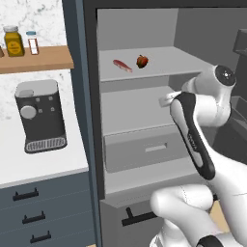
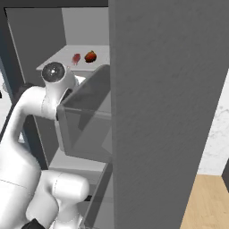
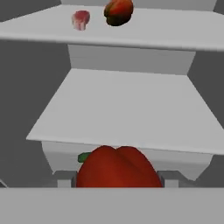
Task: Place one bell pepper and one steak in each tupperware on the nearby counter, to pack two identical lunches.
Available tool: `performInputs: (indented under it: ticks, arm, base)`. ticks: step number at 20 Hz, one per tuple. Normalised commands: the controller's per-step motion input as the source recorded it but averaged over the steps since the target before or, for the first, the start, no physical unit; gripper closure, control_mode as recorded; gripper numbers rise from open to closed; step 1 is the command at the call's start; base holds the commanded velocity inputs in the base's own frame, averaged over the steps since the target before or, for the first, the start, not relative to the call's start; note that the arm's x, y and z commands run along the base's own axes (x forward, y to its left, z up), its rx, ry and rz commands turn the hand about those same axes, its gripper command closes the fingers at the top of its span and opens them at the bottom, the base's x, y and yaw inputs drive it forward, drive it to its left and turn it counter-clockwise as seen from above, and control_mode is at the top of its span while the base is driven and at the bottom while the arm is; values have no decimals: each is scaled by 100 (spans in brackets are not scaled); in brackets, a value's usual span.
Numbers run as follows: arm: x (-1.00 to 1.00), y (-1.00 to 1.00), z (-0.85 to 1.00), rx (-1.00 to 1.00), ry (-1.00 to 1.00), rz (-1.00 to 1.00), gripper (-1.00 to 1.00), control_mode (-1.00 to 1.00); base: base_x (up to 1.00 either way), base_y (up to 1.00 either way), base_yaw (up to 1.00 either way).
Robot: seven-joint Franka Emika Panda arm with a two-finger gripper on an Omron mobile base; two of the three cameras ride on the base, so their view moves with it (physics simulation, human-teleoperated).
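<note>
Hand view: gripper (image 3: 118,186) level, clamping bell pepper (image 3: 117,168), facing fridge shelves.

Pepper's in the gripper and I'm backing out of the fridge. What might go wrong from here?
1. The held pepper bulges past the fingertips; a jolt might shake it loose.
2. The open door stands close beside the arm; a wide swing may clip it.
3. The steak and second pepper lie close together, so the next grasp could nudge one.

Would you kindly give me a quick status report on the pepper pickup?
Gripper shut on a bell pepper, in front of the fridge shelves. Second bell pepper and a steak on the top shelf. Nothing blocking.
</note>
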Motion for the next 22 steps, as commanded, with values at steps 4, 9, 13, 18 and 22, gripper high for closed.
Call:
performInputs:
  ticks: [4, 9, 13, 18, 22]
  arm:
    - [-100, 28, -90, -19, 0, 7, 100, -100]
    - [-40, 12, -34, -7, 0, 3, 100, 100]
    - [0, 0, 0, 0, 0, 0, 100, 100]
    - [0, 0, 0, 0, 0, 0, 100, 100]
    - [0, 0, 0, 0, 0, 0, 100, 100]
  base:
    - [0, 0, 0]
    - [-60, 10, 7]
    - [-100, 31, 13]
    - [-76, 85, 17]
    - [-8, 100, 16]
